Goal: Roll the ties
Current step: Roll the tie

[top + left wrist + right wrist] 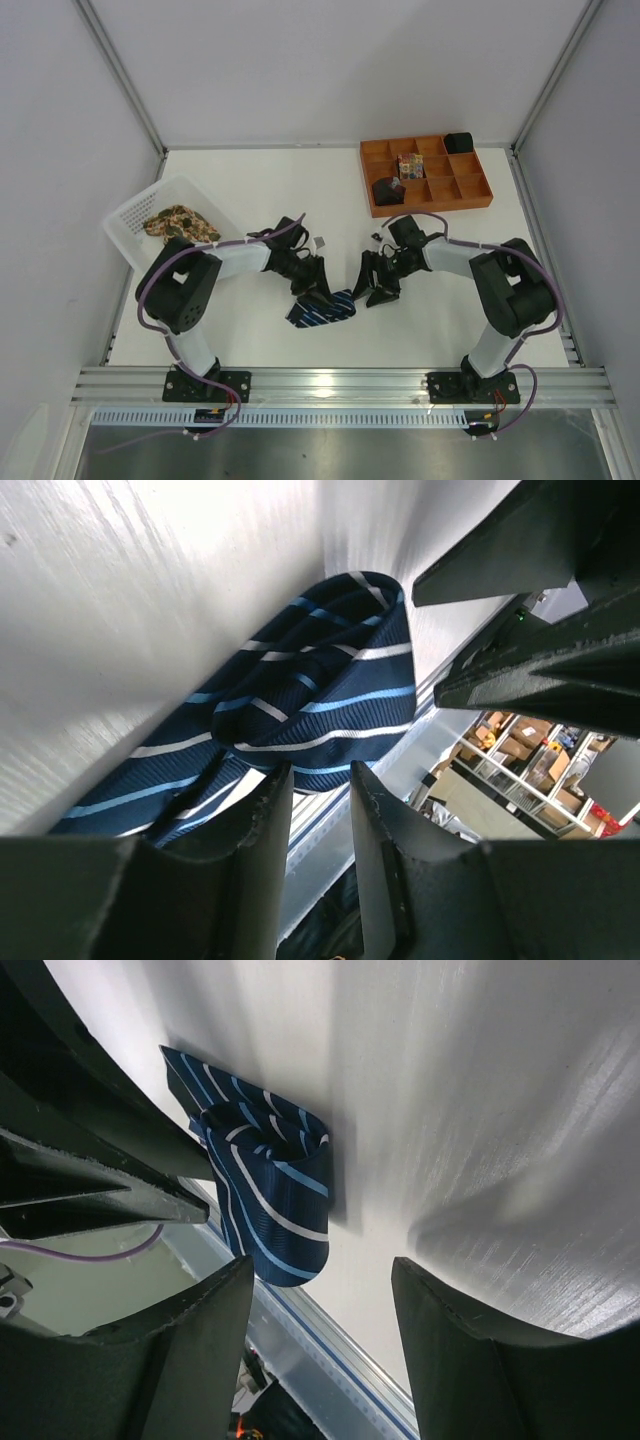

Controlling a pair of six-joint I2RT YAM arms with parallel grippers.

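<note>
The navy tie with pale-blue stripes (322,309) lies near the table's front middle, loosely rolled at one end with a flat tail. In the left wrist view the navy tie (310,690) sits just beyond my left gripper (320,772), whose jaws stand slightly apart with nothing between them. My left gripper (316,291) hovers at the tie's upper left edge. My right gripper (377,288) is part open and empty, just right of the tie; the roll (270,1200) shows up and left of the right gripper (320,1265). The tan floral tie (180,222) lies in the white basket (130,215).
An orange tray (470,185) with square compartments stands at the back right, holding a few rolled items, among them a black roll (458,141). The table's front rail (340,385) runs close below the tie. The two grippers face each other, close together.
</note>
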